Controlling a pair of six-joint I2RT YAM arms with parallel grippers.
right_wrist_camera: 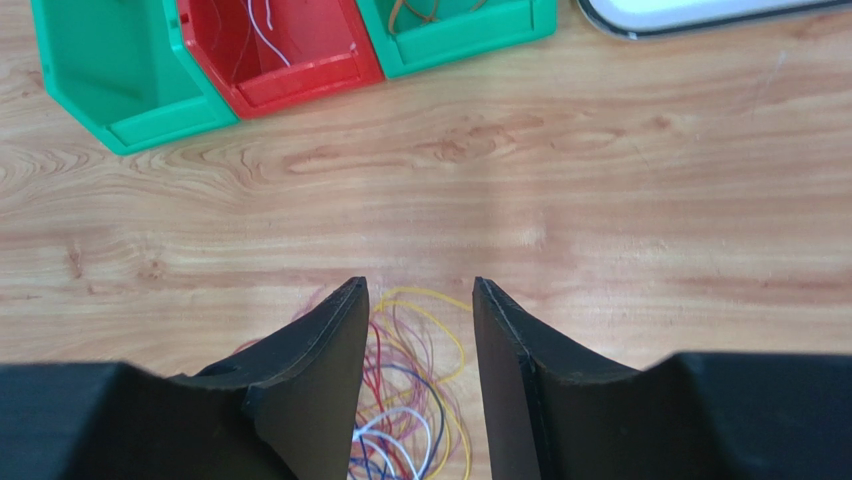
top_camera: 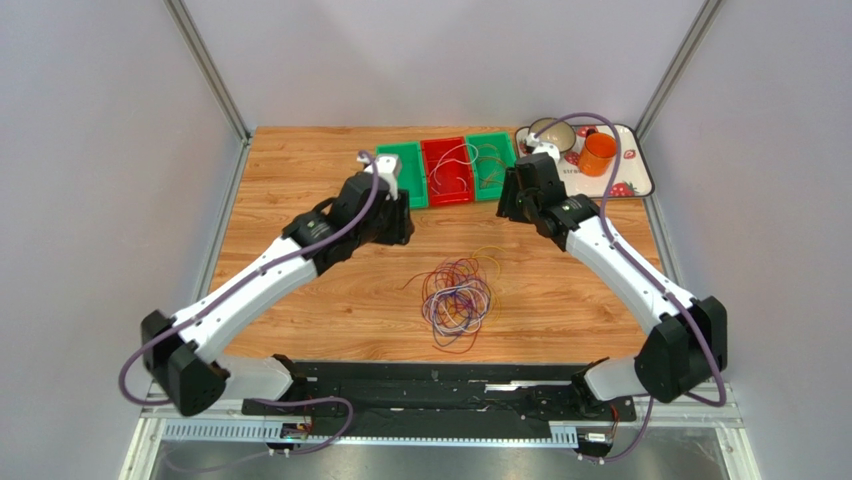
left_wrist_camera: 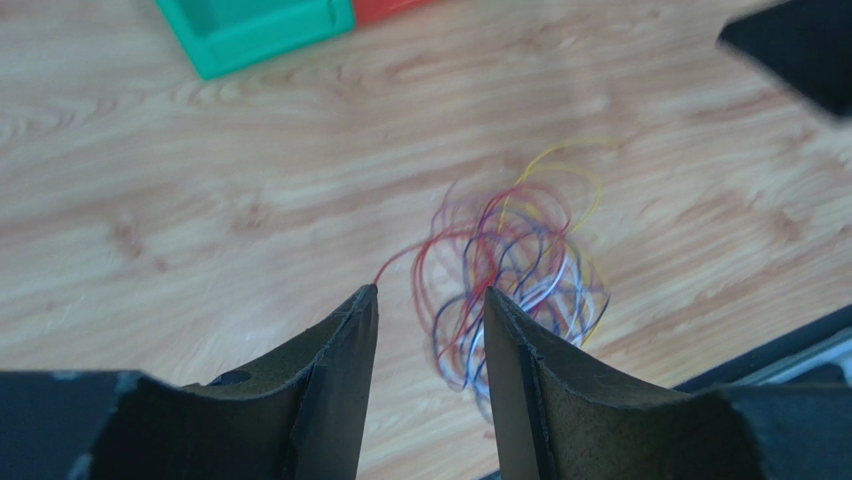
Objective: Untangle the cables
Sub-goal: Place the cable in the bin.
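My left fingers (left_wrist_camera: 340, 380) stand apart with nothing between them, and my right fingers (right_wrist_camera: 320, 380) likewise, parted and empty. Both hang above the pale wooden bench (top_camera: 300, 170), on the far side of the loose tangle of thin red, yellow, purple, blue and white cables (top_camera: 458, 298), which lies near the bench's middle, touching neither. Farther off sit the green and red plastic bins (top_camera: 448, 199), a few wires inside. I judge this the reach-in step. Next I should drop to one outlying strand, perhaps the red end on the left, and pinch it alone.
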